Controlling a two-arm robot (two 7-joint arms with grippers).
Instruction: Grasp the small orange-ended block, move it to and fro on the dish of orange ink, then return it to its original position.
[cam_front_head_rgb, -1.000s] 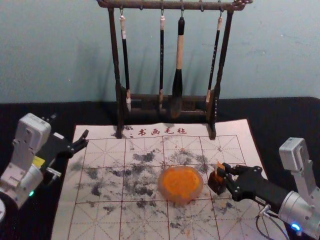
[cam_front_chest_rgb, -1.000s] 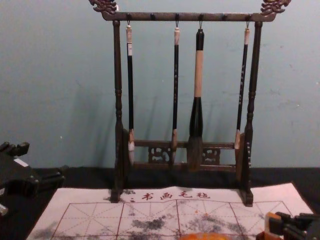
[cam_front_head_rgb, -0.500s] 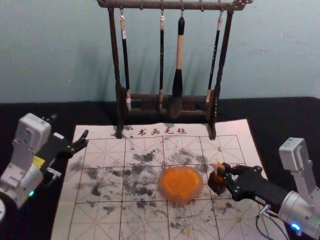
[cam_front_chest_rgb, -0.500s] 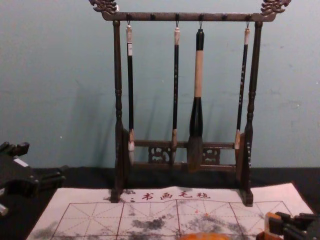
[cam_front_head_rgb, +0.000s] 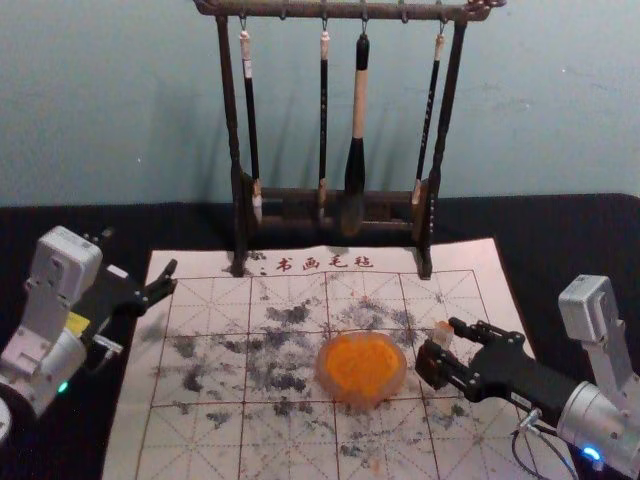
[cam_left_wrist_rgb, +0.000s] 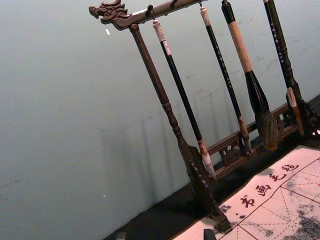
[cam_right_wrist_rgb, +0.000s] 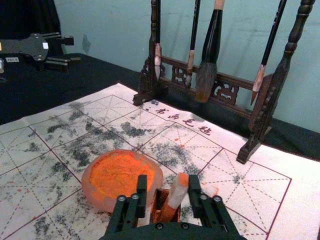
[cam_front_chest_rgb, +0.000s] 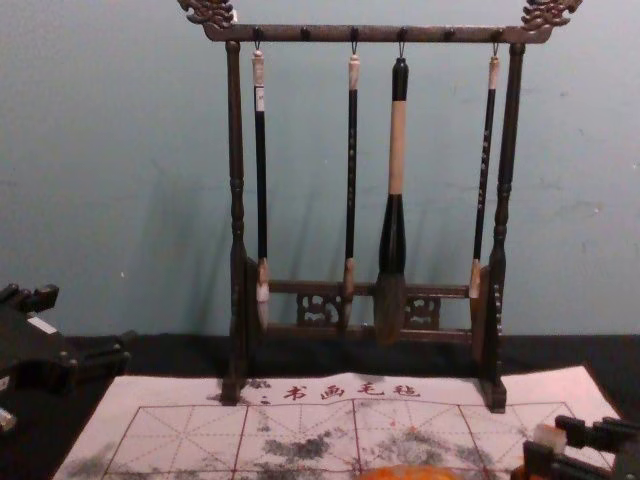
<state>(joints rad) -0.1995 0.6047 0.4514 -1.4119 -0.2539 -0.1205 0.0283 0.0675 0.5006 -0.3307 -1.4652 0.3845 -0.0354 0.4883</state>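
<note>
Opening its fingers, the right claw (cam_right_wrist_rgb: 168, 184) has released the block (cam_right_wrist_rgb: 177, 192), left leaning in the box (cam_right_wrist_rgb: 158, 200) between them; likely returned.

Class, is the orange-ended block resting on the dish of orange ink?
No, the block sits tilted in a brown holder beside the dish.

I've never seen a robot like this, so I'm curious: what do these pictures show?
This robot has two arms. One picture looks down from its head, one forward from its chest, and one from each wrist.

A gridded felt mat lies on the table, with a dish of orange ink. Four brushes hang from a wooden rack.

The right gripper is open around a small orange-ended block, which leans in a brown holder beside the dish. The left gripper is open, off at the robot's left. Neither holds anything.
</note>
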